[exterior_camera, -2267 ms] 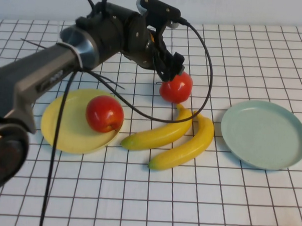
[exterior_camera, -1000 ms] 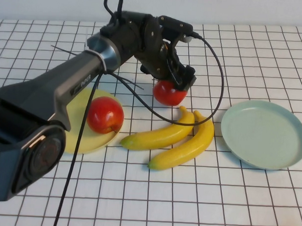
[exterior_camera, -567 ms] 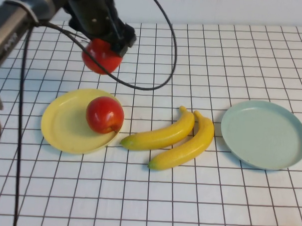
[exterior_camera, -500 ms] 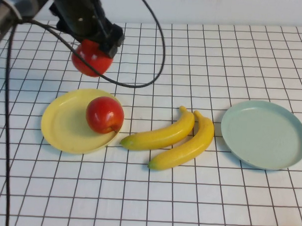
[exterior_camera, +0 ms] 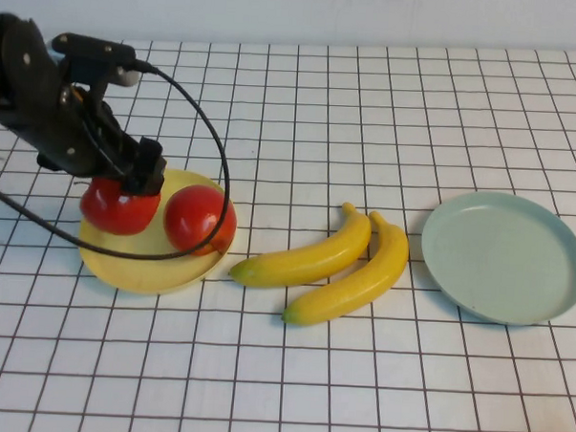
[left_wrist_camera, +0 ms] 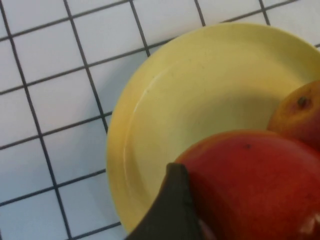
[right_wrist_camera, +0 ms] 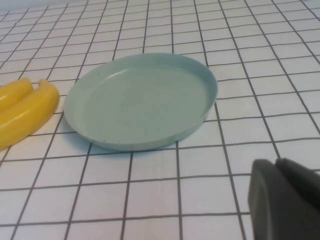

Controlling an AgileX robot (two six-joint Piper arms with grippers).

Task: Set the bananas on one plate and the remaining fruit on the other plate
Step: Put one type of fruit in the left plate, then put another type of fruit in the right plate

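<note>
My left gripper is shut on a red apple and holds it low over the left part of the pale yellow plate. The second red apple lies on that plate, right beside the held one. In the left wrist view the held apple fills the lower corner beside one dark finger, over the yellow plate. Two yellow bananas lie side by side on the table at centre. The pale blue-green plate stands bare at the right. My right gripper is shut, held above the table, facing this plate.
The table is a white cloth with a black grid. A black cable loops from the left arm over the yellow plate's near part. The banana ends show in the right wrist view beside the blue-green plate.
The left gripper took the apple from beside the bananas, carried it left over the back of the table, and now holds it over the yellow plate's left part.
</note>
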